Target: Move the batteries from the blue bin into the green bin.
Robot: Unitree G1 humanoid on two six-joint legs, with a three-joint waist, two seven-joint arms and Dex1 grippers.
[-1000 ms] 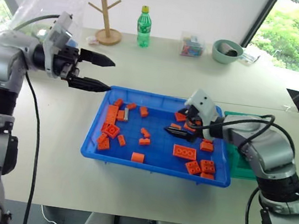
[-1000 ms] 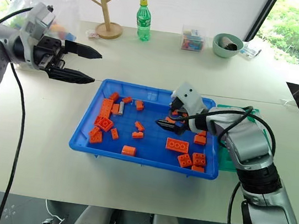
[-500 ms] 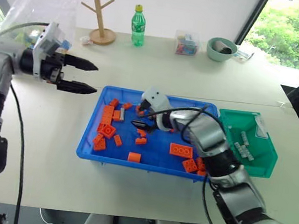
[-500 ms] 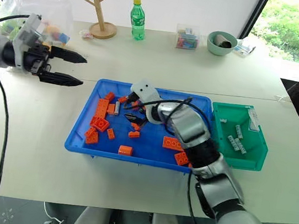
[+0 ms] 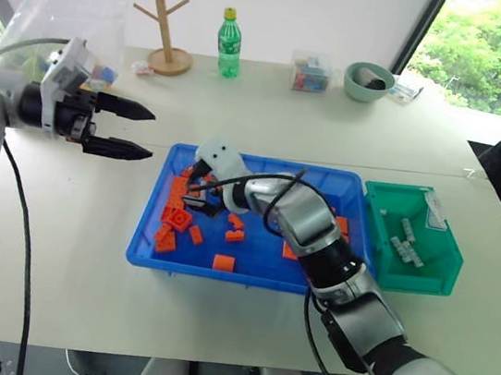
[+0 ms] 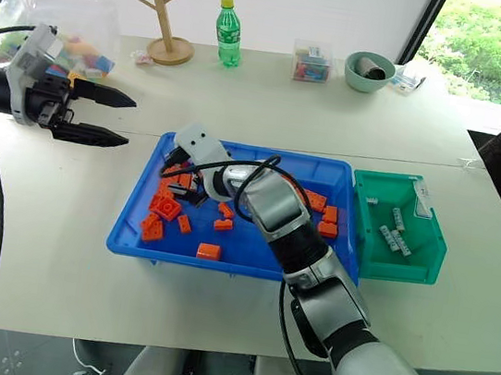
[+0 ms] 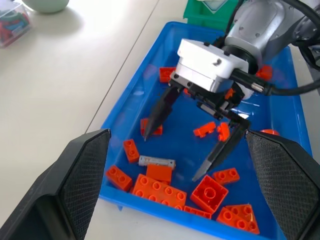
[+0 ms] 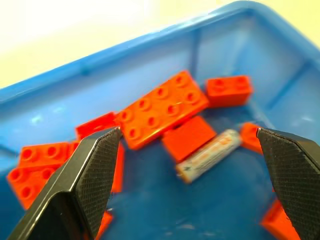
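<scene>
- The right gripper [image 7: 192, 156] hangs over the left end of the blue bin [image 5: 248, 272], jaws wide apart, nothing between them.
- One battery [image 8: 212, 155] lies flat just ahead, touching an orange brick [image 8: 189, 138]; more batteries [image 5: 408, 242] sit in the green bin [image 5: 420, 278].
- To do it well, it seems wise to straddle the battery across its width, one finger each side, and keep clear of that brick.
- The left gripper [image 5: 131, 131] hovers over the table beside the blue bin, jaws apart, empty.
- The right wrist view reveals the brick contact; the left wrist view shows both black fingers [image 7: 157, 113] poised above the bin floor.
</scene>
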